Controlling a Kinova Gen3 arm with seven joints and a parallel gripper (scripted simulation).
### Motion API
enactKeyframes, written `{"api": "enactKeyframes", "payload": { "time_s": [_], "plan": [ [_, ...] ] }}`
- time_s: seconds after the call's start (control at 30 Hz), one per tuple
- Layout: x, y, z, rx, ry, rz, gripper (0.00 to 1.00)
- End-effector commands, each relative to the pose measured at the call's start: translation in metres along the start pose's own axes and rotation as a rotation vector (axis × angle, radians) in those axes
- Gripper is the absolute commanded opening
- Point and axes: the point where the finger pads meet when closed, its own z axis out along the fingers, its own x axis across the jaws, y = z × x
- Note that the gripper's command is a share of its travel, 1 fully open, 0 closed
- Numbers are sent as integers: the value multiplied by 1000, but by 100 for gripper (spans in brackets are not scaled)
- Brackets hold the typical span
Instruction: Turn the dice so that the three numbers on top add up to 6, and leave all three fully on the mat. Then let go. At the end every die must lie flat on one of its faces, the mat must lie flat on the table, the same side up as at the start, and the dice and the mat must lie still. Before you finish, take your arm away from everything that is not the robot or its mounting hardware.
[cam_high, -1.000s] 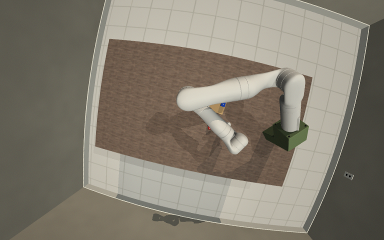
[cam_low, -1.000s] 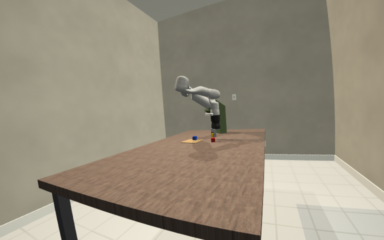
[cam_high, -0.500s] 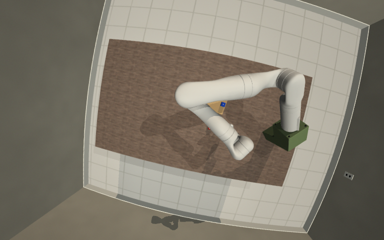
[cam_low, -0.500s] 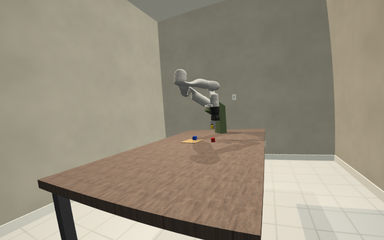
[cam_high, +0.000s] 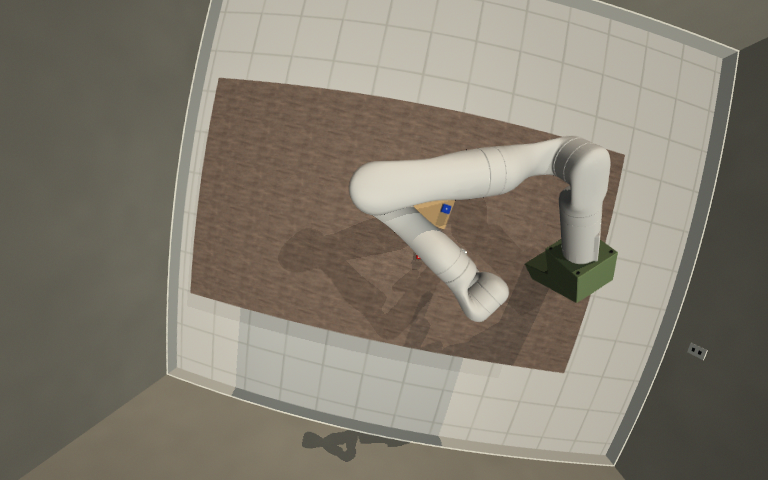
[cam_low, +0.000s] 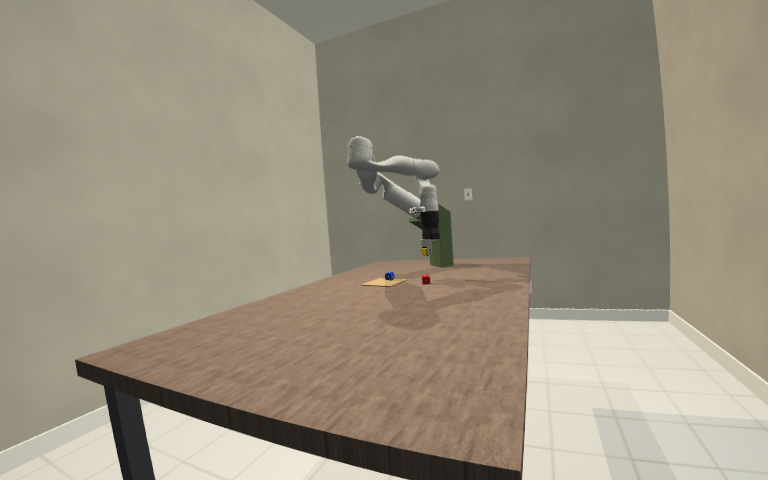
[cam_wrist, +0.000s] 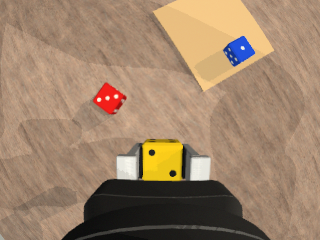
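My gripper is shut on a yellow die and holds it well above the table; the die's face toward the wrist camera shows two pips. A red die lies on the bare table off the mat, three pips up. A blue die sits on the tan mat near its edge, one pip on top. The arm hides my gripper and most of the mat in the overhead view.
The brown table carries the green arm base at its far end. The arm's elbow hangs left of the mat in the overhead view.
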Motion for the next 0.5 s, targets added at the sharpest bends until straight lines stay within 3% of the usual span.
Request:
{"api": "enactKeyframes", "payload": {
  "time_s": [0.0, 0.47],
  "plan": [
    [0, -1, -1, -1, -2, -3, 57],
    [9, -47, -1, -14, -6, -143, 57]
  ]
}}
